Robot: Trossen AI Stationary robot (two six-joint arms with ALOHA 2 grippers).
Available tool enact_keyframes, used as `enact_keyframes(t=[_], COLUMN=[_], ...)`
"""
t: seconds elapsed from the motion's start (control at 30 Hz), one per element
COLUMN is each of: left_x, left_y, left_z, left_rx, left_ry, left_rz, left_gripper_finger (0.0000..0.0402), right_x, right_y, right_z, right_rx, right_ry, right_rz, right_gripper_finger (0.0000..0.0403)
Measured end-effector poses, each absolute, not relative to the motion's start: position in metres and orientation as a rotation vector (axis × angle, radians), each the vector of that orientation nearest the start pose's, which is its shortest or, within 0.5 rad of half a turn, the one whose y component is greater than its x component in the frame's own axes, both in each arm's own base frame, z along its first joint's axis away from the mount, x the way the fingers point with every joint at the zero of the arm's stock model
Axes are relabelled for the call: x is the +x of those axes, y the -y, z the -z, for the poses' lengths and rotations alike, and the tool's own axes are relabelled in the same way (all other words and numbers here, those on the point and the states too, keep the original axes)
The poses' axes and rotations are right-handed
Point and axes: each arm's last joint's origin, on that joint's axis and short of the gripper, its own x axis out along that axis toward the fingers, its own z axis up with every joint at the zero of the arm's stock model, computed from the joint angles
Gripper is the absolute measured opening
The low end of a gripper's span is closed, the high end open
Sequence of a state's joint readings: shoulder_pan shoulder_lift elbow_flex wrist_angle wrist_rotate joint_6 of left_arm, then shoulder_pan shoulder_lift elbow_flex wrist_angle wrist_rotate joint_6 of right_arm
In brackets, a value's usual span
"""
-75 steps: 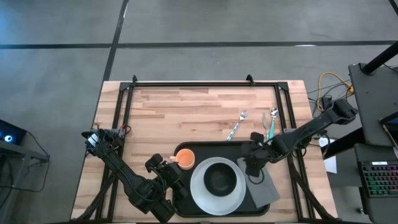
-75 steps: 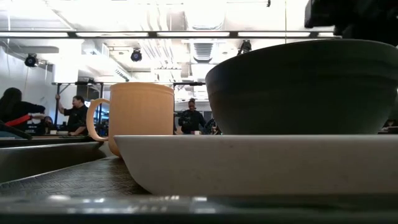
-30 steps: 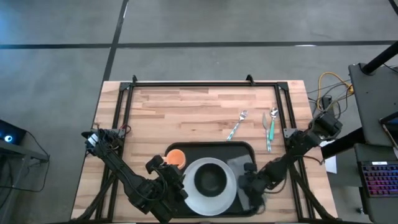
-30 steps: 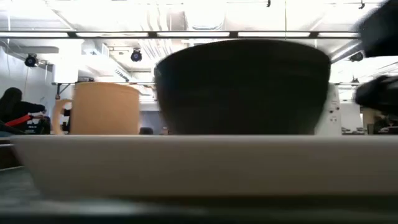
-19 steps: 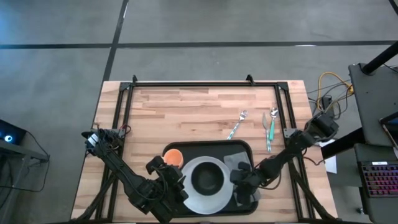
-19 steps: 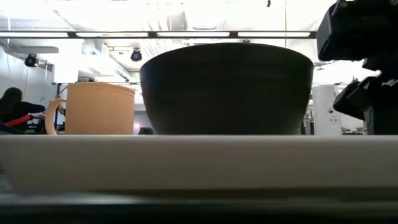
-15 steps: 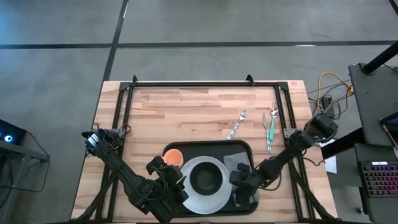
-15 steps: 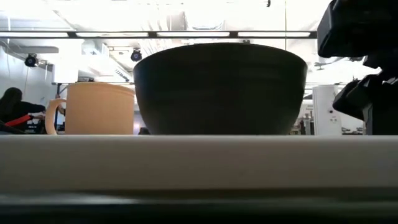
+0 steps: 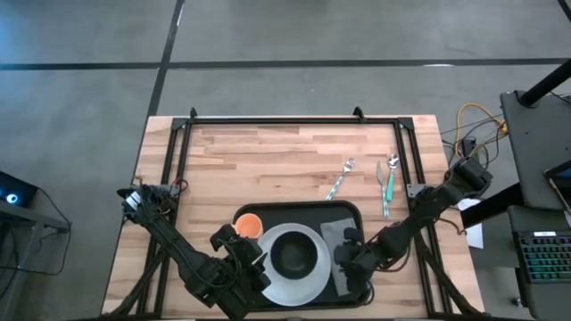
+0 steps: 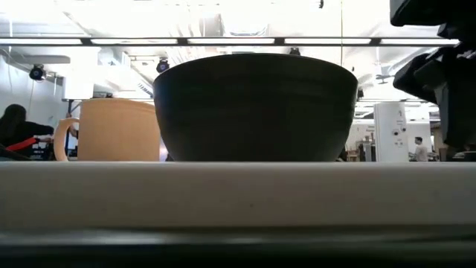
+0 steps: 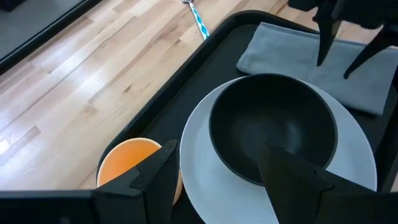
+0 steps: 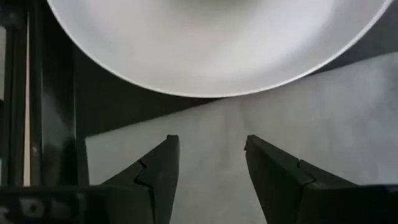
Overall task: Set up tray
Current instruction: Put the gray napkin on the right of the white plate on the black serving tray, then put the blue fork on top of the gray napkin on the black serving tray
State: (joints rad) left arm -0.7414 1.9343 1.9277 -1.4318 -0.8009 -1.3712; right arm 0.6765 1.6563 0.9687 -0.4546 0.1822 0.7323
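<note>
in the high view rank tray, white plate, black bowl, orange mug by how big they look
1. tray, widest, holding the rest
2. white plate
3. black bowl, sitting on the plate
4. orange mug, smallest, though the left arm partly hides it

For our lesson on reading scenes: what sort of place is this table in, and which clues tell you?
Probably a robotics lab or workshop in a large open hall: bare concrete floor, ceiling track lights beyond the table, and a computer keyboard with loose cables beside it.
</note>
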Motion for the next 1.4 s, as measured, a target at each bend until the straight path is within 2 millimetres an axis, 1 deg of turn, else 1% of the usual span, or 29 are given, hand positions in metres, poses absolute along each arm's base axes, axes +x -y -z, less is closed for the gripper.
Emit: enact_keyframes(t=[0.1, 0.23, 0.3, 0.4, 0.6, 0.7, 0.8, 0.9, 1.03, 1.17, 1.3, 1.4], left_x=[0.288, 0.289, 0.289, 0.289, 0.288, 0.288, 0.288, 0.288, 0.288, 0.288, 0.288, 0.289], left_y=[0.235, 0.236, 0.237, 0.238, 0.24, 0.24, 0.24, 0.24, 0.24, 0.24, 0.24, 0.241], left_z=[-0.32, -0.32, -0.32, -0.321, -0.32, -0.32, -0.32, -0.32, -0.319, -0.319, -0.319, -0.319], left_rx=[-0.251, -0.264, -0.271, -0.282, -0.299, -0.3, -0.3, -0.3, -0.294, -0.295, -0.297, -0.311], left_ry=[-0.735, -0.727, -0.727, -0.729, -0.754, -0.757, -0.757, -0.757, -0.76, -0.759, -0.758, -0.75], left_rz=[-0.662, -0.656, -0.653, -0.643, -0.629, -0.628, -0.628, -0.629, -0.631, -0.631, -0.63, -0.624], left_gripper_finger=[0.0199, 0.0199, 0.0199, 0.0199, 0.0199, 0.0199, 0.0199, 0.0199, 0.0199, 0.0199, 0.0199, 0.0199], right_x=[0.245, 0.245, 0.246, 0.251, 0.263, 0.264, 0.26, 0.255, 0.252, 0.249, 0.248, 0.245], right_y=[-0.192, -0.197, -0.2, -0.204, -0.202, -0.201, -0.201, -0.203, -0.207, -0.205, -0.199, -0.188], right_z=[-0.161, -0.141, -0.136, -0.132, -0.132, -0.132, -0.13, -0.132, -0.136, -0.146, -0.159, -0.169], right_rx=[0.17, 0.185, 0.183, 0.21, 0.307, 0.326, 0.328, 0.331, 0.341, 0.32, 0.243, 0.131], right_ry=[-1.157, -1.252, -1.257, -1.212, -1.034, -1.025, -1.066, -1.11, -1.118, -1.108, -1.087, -1.115], right_rz=[-0.072, -0.136, -0.143, -0.119, 0.059, 0.087, 0.079, 0.045, 0.018, -0.013, -0.069, -0.064], right_gripper_finger=[0.0171, 0.0171, 0.0171, 0.0171, 0.0171, 0.0171, 0.0171, 0.0171, 0.0171, 0.0171, 0.0171, 0.0171])
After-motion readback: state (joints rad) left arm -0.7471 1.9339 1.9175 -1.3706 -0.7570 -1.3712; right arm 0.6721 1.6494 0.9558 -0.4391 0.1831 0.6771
